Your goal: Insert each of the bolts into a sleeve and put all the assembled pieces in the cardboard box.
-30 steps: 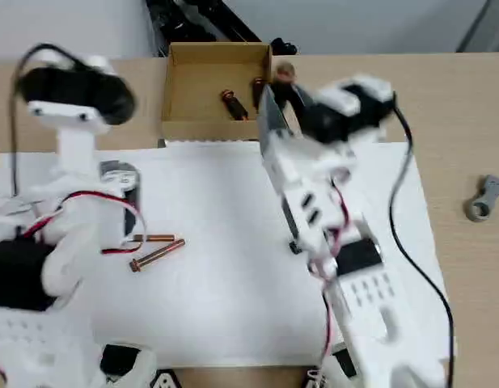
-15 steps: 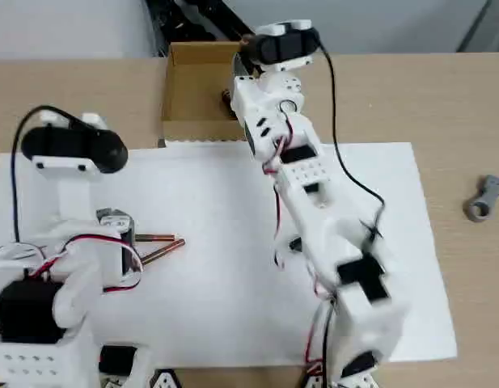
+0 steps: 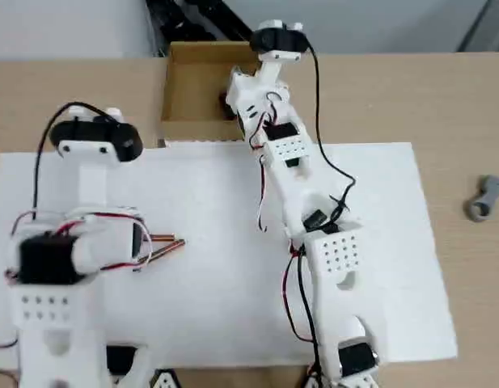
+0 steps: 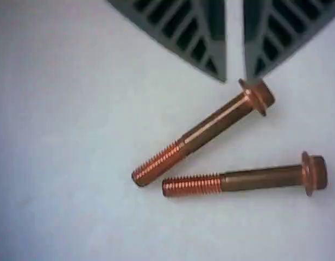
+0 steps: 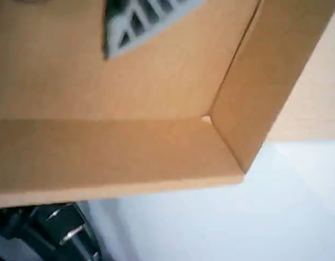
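Risks, biggest item first:

- White sheet [image 3: 217, 194] on the table [image 3: 443, 97]: it looks loose. If a claw drags across it, it could slide and take the bolts with it.
- Cardboard box [image 3: 192, 89]: sits at the far edge of the sheet, and it's light. The right claw [image 3: 233, 99] is down inside it near a wall, and the right wrist view looks into an inner corner. If the claw catches that wall on the way out, the box shifts or tips. Can't tell the state of that claw.
- Left claw [image 4: 235, 73]: hangs over the sheet just beside the head of the upper bolt [image 4: 202, 132]. Tips are parted by a narrow gap with nothing in it, which I judge too tight for a bolt head. It needs to spread before it drops, or it'll just shove the bolt.
- Lower bolt [image 4: 243, 179]: both bolts are bare and lie flat in a shallow V, thread ends almost touching. Grabbing one will likely knock or roll the other, and a round shank can twist in the pinch.
- Small grey part [image 3: 484, 198]: on bare table, well apart from everything. No risk.

Writing: no readable brand, label or print on anything.
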Tool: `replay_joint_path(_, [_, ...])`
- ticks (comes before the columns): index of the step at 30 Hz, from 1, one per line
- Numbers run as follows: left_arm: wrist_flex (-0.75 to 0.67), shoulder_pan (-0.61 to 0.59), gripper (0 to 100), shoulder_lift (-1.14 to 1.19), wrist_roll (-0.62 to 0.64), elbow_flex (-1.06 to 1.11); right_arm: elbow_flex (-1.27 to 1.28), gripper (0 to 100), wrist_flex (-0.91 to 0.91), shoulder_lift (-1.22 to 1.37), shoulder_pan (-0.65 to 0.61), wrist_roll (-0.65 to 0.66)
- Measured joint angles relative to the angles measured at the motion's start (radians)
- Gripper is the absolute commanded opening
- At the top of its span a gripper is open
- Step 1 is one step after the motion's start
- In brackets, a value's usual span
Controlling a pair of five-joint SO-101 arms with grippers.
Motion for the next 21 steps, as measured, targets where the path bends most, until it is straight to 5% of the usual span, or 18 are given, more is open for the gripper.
replay_joint_path(5, [0.005,0.0,11,0.129,0.069,-0.054,-0.046,14.7,0.069,0.003,0.006,0.0])
replay_joint_path(11, [0.011,-0.025,11,0.361,0.236,-0.101,-0.046,14.7,0.236,-0.049,0.025,0.0])
replay_joint_path(21, [-0.081,-0.265,11,0.723,0.341,-0.101,-0.046,14.7,0.597,-0.221,0.04,0.0])
